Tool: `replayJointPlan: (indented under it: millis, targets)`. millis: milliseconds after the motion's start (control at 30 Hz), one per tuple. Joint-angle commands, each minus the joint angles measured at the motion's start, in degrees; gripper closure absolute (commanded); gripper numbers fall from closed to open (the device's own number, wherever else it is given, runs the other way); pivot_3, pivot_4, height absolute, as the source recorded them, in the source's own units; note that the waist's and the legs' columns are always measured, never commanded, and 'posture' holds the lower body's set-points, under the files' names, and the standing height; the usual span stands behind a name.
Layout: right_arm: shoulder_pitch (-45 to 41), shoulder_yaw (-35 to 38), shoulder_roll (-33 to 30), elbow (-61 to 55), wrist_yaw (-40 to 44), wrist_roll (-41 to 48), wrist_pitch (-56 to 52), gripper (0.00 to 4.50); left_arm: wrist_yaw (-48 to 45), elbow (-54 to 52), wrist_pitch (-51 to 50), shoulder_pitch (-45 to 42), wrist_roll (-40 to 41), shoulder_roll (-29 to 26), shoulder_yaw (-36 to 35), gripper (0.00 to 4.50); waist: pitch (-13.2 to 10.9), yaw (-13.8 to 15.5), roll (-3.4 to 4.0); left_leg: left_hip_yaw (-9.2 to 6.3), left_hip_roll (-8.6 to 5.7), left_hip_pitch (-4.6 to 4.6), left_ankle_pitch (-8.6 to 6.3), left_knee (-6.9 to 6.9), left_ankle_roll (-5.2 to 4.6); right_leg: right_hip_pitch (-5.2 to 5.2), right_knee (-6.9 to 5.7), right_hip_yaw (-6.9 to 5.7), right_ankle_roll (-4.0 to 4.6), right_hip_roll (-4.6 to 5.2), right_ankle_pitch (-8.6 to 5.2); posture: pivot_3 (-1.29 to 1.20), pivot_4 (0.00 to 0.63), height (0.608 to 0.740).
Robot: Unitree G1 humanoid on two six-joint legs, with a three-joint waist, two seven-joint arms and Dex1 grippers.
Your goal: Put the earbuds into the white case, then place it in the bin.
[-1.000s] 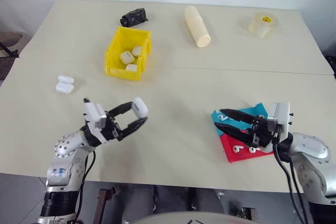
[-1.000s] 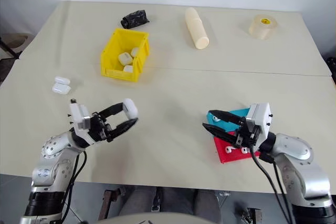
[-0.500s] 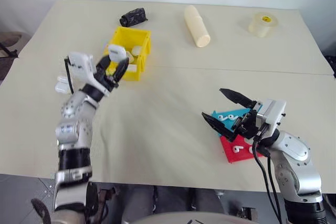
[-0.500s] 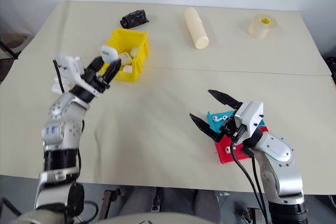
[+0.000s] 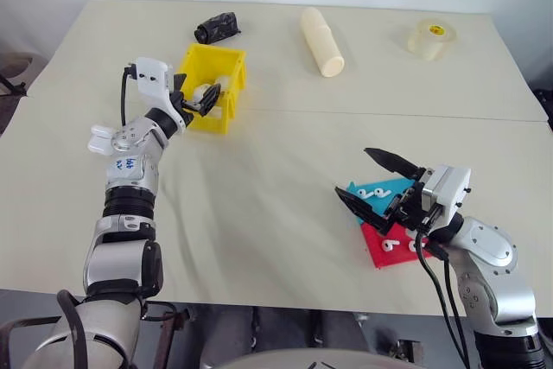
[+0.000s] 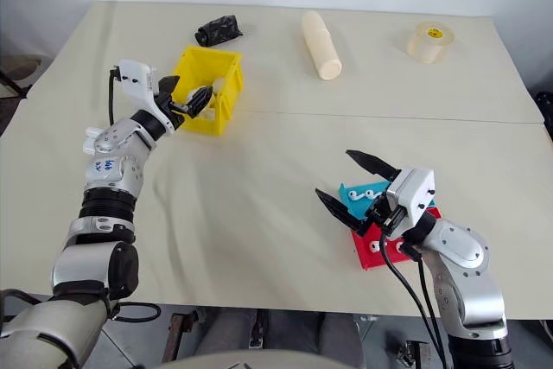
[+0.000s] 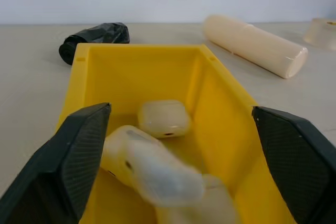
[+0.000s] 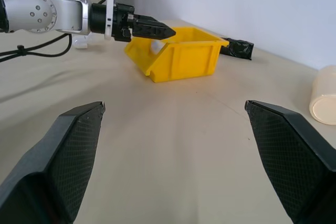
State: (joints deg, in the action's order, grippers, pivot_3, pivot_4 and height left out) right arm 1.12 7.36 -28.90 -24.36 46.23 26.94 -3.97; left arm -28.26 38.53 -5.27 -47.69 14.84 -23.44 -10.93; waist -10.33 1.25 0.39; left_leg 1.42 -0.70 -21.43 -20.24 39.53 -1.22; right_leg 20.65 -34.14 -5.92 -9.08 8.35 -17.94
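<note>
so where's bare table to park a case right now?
Widest bare patch: mid-table, between the yellow plastic bin and the blue and red flat trays. Also free between the cream cylinder and the tape roll. Crowded: the bin with the left gripper, and the trays under the right gripper.

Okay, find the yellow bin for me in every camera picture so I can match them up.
Left eye view: the yellow bin sits upper left, at the left gripper.
Right eye view: upper left.
Left wrist view: close ahead, white cases inside.
Right wrist view: upper centre.
Shared landmark: the black bundle just beyond it.
</note>
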Motion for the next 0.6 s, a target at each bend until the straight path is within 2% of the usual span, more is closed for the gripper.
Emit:
replayJointPlan:
  millis: [33, 233, 367, 467, 600]
  targets:
    - [0.62, 2.54, -2.55, -0.30, 2.28, 1.76, 0.14, 0.00, -5.78, -8.79, -2.80, 3.71, 2.82, -1.75, -0.12, 0.08, 0.00, -0.06, 0.00, -0.01, 0.02, 0.00, 0.00, 0.00, 0.00, 0.02, 0.00, 0.00, 0.00, 0.00, 0.00, 0.00, 0.150, 0.740]
    - [2.35, 5.30, -9.63, 4.36, 10.73, 4.67, -1.24, 0.00, -24.31, -28.87, -4.82, 18.28, 8.29, -10.95, 0.53, 0.08, -0.03, -0.40, -0.04, -0.05, 0.12, 0.01, -0.01, -0.03, 0.00, 0.04, 0.03, 0.00, 0.00, 0.00, 0.00, 0.00, 0.150, 0.740]
    - [3.09, 7.09, -12.14, 8.34, 16.76, 5.41, 2.09, 0.00, -32.55, -36.36, -2.71, 28.59, 9.68, -17.07, -0.45, 0.08, -0.03, -0.52, -0.02, -0.01, 0.39, 0.17, -0.01, -0.10, 0.00, -0.07, 0.07, 0.02, 0.01, 0.02, 0.00, 0.00, 0.150, 0.740]
    - [3.35, 8.25, -14.23, 11.64, 21.61, 5.34, 3.80, 0.00, -34.48, -38.76, 2.30, 34.70, 7.53, -19.15, -0.68, 0.08, -0.07, -0.22, 0.05, 0.02, 0.42, 0.26, -0.01, -0.12, 0.00, -0.12, 0.08, 0.04, 0.02, 0.04, -0.01, 0.00, 0.150, 0.740]
    - [2.74, 10.24, -16.15, 15.06, 24.95, 6.95, 3.02, 0.00, -34.57, -40.55, 7.51, 38.15, 6.66, -17.84, 0.14, 0.08, -0.08, 0.31, 0.04, -0.03, 0.40, 0.23, -0.01, -0.11, -0.01, -0.12, 0.07, 0.03, 0.03, 0.09, 0.00, 0.00, 0.150, 0.740]
